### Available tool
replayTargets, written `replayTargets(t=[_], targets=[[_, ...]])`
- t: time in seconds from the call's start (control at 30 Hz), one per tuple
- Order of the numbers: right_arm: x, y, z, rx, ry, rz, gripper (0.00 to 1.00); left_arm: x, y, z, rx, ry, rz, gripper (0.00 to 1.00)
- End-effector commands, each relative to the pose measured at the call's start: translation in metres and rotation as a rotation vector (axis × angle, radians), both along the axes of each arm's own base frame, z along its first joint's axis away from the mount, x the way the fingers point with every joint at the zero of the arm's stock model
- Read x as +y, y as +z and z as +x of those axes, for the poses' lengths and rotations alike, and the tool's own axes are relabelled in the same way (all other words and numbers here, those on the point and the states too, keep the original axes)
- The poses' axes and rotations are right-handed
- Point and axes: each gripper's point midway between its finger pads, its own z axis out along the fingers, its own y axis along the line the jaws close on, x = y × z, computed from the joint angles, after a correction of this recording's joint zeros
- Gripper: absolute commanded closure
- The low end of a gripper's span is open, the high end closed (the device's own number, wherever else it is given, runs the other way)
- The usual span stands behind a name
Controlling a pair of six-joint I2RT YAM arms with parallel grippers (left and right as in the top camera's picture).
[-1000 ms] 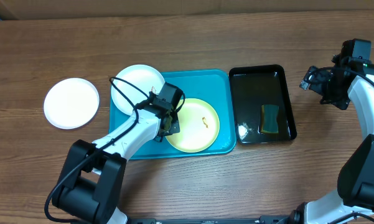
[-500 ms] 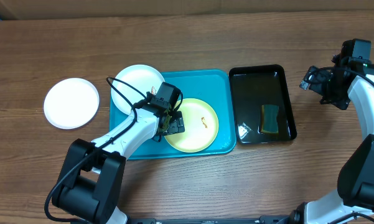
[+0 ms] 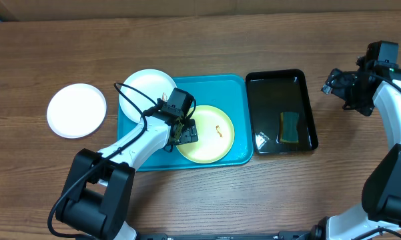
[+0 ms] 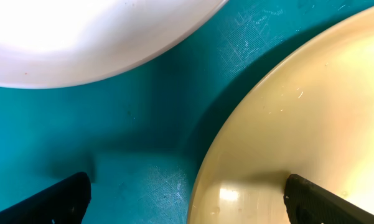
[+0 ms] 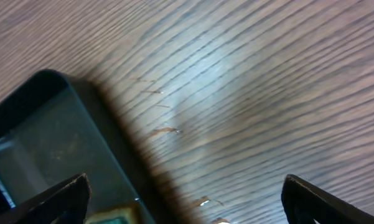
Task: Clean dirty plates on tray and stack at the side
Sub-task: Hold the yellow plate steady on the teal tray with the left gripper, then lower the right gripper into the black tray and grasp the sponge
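**Left tool wide over the yellow plate's rim, easy to botch**

Both tools are wide and empty. Our left tool [image 3: 187, 131] hangs over the yellow plate's [image 3: 212, 140] left rim on the tray [image 3: 233, 87], with one finger above the plate and one above bare tray. The smear [image 3: 218, 130] says it's not clean yet. We reckon a shallow pinch could skid it or tip it into the white plate [image 3: 147, 90] perched on the tray's far-left rim. The right tool [image 3: 333, 85] hovers right of the black tray [image 3: 280, 87], off the sponge [image 3: 290, 127]. The lone plate [image 3: 77, 110] sits on the tabletop at left.
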Motion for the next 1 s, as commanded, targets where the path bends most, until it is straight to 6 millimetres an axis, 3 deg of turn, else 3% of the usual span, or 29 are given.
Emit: replayTargets(t=[0.0,0.17,0.3,0.4,0.57,0.7,0.97], targets=[[0.018,0.01,0.008,-0.04,0.029,0.105,0.0,-0.001,0.002,0.006,-0.006,0.01,-0.009,0.0],[0.067,0.03,0.017,-0.124,0.142,0.378,0.01,-0.001,0.002,0.006,-0.007,0.01,-0.009,0.0],[0.086,0.033,0.007,-0.086,0.178,0.423,0.21,-0.001,0.002,0.006,-0.006,0.01,-0.009,0.0],[0.112,0.036,-0.005,-0.047,0.259,0.393,0.23,-0.001,0.002,0.006,-0.007,0.01,-0.009,0.0],[0.121,0.007,-0.051,0.2,0.301,0.099,0.22,-0.001,0.002,0.006,-0.006,0.01,-0.009,0.0],[0.117,-0.017,-0.076,0.313,0.295,-0.137,0.13,-0.001,0.002,0.006,-0.007,0.01,-0.009,0.0],[0.122,-0.061,-0.079,0.264,0.294,-0.191,0.06,-0.001,0.002,0.006,-0.006,0.01,-0.009,0.0]])
